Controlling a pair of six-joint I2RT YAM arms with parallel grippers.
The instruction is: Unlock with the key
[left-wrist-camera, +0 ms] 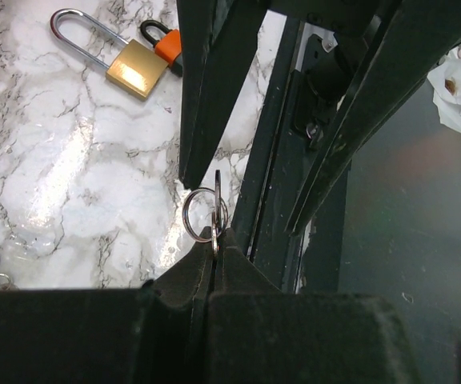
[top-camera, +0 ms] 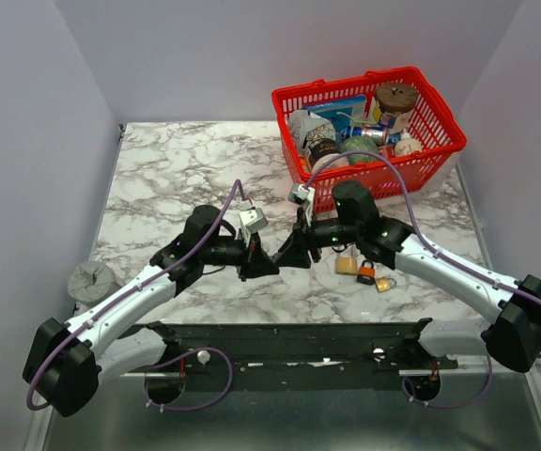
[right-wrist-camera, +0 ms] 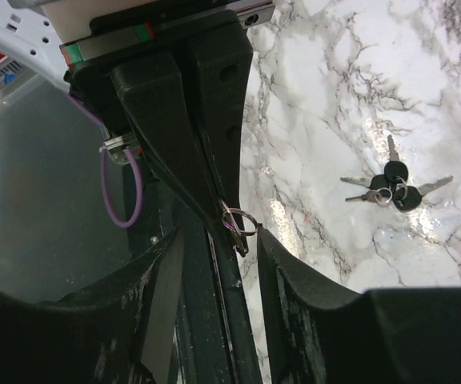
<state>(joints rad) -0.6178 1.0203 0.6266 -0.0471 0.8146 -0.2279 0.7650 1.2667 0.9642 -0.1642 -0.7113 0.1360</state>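
Note:
My left gripper [top-camera: 259, 265] [left-wrist-camera: 214, 237] is shut on a small key [left-wrist-camera: 217, 200] with a silver ring [left-wrist-camera: 202, 214]; the key's blade sticks out past the fingertips. My right gripper [top-camera: 289, 252] [right-wrist-camera: 218, 234] is open, its jaws on either side of the left gripper's tip and the key [right-wrist-camera: 238, 232], not touching it. A brass padlock [left-wrist-camera: 138, 68] [top-camera: 346, 265] and an orange padlock [left-wrist-camera: 169, 45] [top-camera: 366, 274] lie on the marble table [top-camera: 186, 169] just right of the grippers. A third small padlock [top-camera: 385, 283] lies beside them.
A bunch of black-headed keys [right-wrist-camera: 390, 188] lies on the marble. A red basket [top-camera: 440, 113] full of items stands at the back right. A grey round object [top-camera: 92, 280] sits at the left edge. The black rail [top-camera: 299, 343] runs along the near edge.

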